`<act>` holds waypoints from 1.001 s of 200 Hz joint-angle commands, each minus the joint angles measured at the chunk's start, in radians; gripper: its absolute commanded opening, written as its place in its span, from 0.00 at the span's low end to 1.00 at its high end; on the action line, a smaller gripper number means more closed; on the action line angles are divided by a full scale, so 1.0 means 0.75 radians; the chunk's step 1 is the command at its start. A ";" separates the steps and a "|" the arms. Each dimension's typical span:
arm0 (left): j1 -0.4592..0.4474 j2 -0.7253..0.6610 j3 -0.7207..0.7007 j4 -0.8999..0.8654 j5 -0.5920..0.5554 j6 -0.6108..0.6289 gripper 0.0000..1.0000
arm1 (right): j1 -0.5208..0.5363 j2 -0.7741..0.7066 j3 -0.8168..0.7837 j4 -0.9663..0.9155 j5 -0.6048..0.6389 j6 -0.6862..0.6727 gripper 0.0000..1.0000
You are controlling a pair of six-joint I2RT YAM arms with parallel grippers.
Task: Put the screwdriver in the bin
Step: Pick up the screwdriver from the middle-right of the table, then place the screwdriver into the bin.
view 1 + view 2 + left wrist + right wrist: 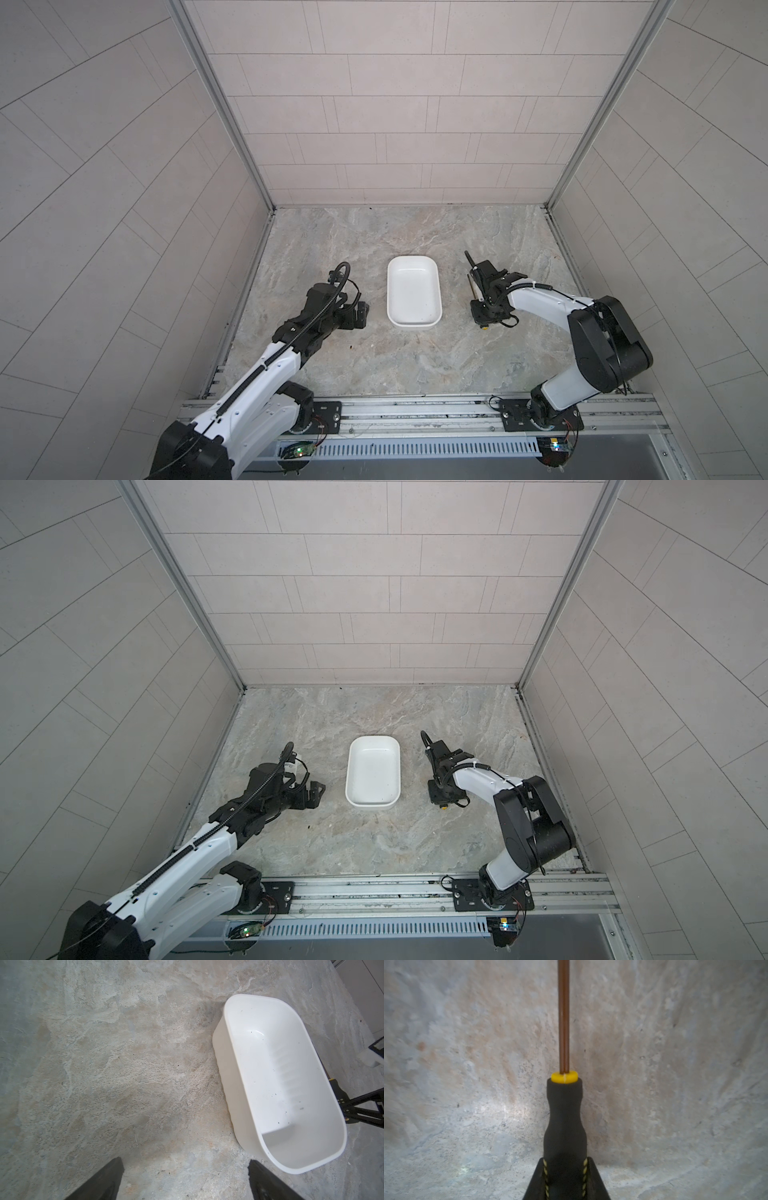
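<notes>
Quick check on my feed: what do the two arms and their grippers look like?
The left arm and right arm both have white shell links with bulky black joint housings. A black ribbed cable conduit runs along each. The left gripper and right gripper are black, with flat, tapered fingers.

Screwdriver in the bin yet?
No: the left wrist view shows the bin holding nothing but specks, and the screwdriver is clamped in the right gripper.
</notes>
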 commanded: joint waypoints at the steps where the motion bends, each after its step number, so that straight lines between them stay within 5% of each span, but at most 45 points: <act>1: -0.007 0.013 0.040 0.000 -0.029 0.007 1.00 | -0.005 -0.083 -0.027 0.000 -0.041 -0.001 0.00; 71: -0.009 -0.004 0.038 -0.011 -0.047 0.014 1.00 | -0.025 -0.492 0.063 -0.027 -0.262 0.140 0.00; 113: -0.009 0.002 0.036 -0.014 -0.042 0.014 1.00 | 0.142 -0.679 0.045 0.125 -0.239 0.320 0.00; 200: -0.009 -0.006 0.042 -0.035 -0.074 0.030 1.00 | 0.496 -0.397 0.228 0.103 -0.014 0.418 0.00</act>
